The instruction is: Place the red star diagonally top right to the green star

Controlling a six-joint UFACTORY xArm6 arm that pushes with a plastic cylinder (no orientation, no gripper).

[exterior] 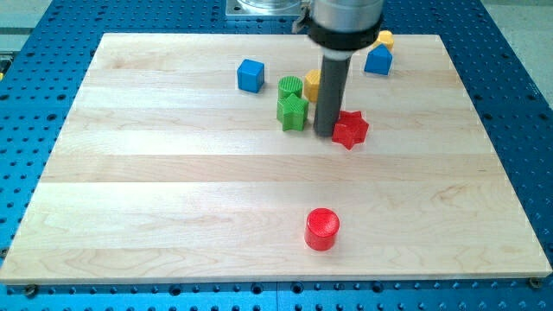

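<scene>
The red star (351, 129) lies on the wooden board, right of centre in the upper half. The green star (293, 111) sits to its left, slightly higher. My tip (325, 133) stands between the two stars, against the red star's left side and a small gap right of the green star. The rod rises straight up from there and hides part of a yellow block (312, 83).
A green cylinder (290, 86) touches the green star's top. A blue cube (251, 75) is further left. A blue block (378, 60) and a yellow block (384, 39) sit at the top right. A red cylinder (322, 229) stands near the bottom centre.
</scene>
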